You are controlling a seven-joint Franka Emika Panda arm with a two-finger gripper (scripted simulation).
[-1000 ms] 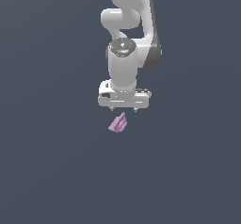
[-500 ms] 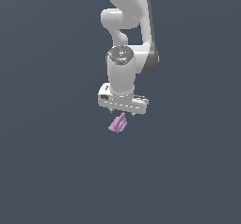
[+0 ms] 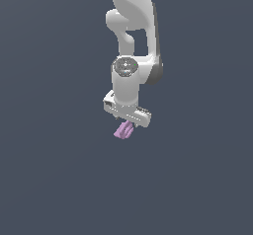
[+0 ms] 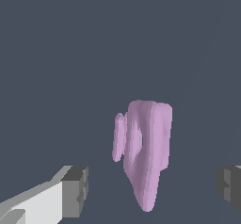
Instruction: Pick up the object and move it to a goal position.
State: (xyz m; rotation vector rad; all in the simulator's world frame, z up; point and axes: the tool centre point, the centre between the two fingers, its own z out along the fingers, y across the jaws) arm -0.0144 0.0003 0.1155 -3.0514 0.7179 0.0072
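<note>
I see the gripper (image 3: 128, 124) spread wide, its grey pads (image 4: 76, 191) clear of the lilac object (image 4: 146, 148) lying between them on the dark floor (image 3: 59, 170). No writing shows anywhere.

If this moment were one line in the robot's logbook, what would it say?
phase: approach | hand: open, above lump | lump: lilac, between fingers, untouched | grasp: not yet
</note>
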